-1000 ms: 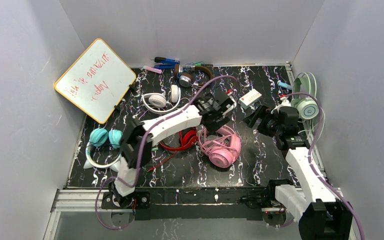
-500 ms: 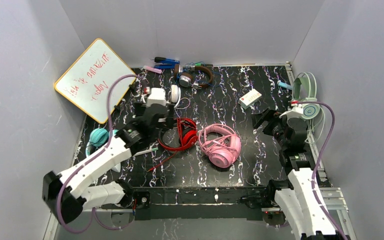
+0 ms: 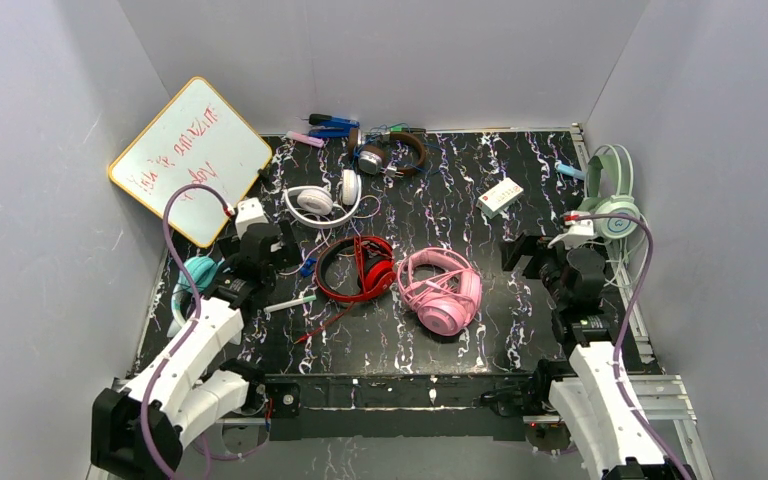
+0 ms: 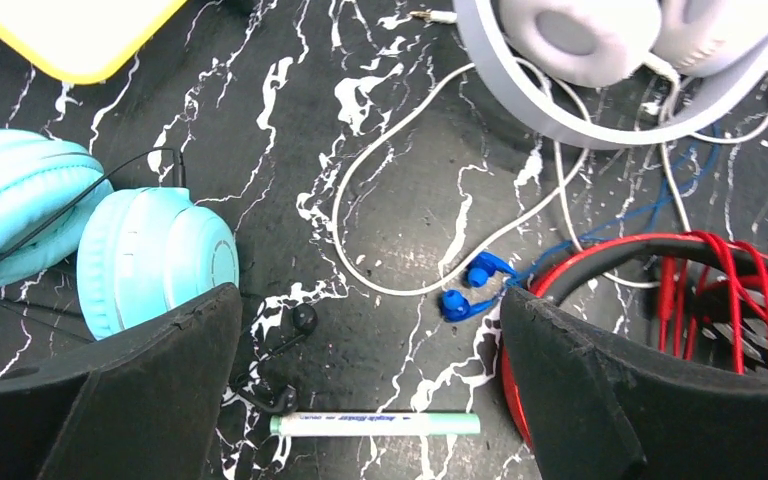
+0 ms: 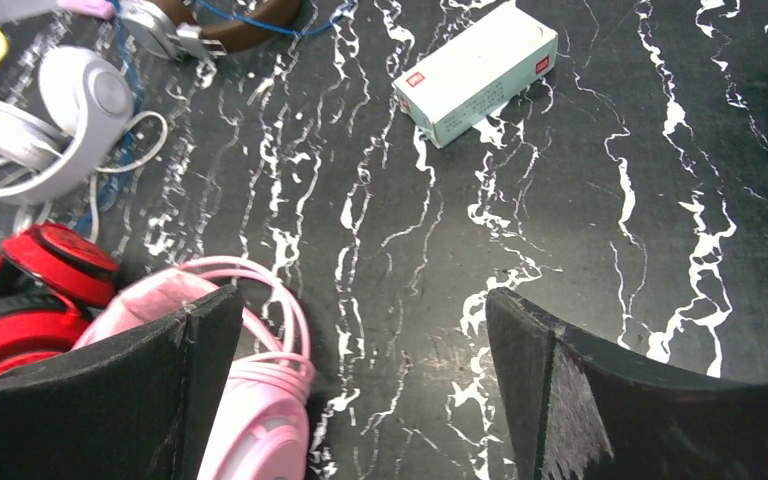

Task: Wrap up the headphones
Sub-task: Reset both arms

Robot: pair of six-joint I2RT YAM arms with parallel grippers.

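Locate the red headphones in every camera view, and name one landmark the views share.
Top external: red headphones mid-frame, directly left of the pink pair.
Left wrist: at the right edge, partly hidden behind the gripper finger there.
Right wrist: lower left corner, above the finger there.
Shared landmark: the white headphones, lying just beyond the red ones in all three.
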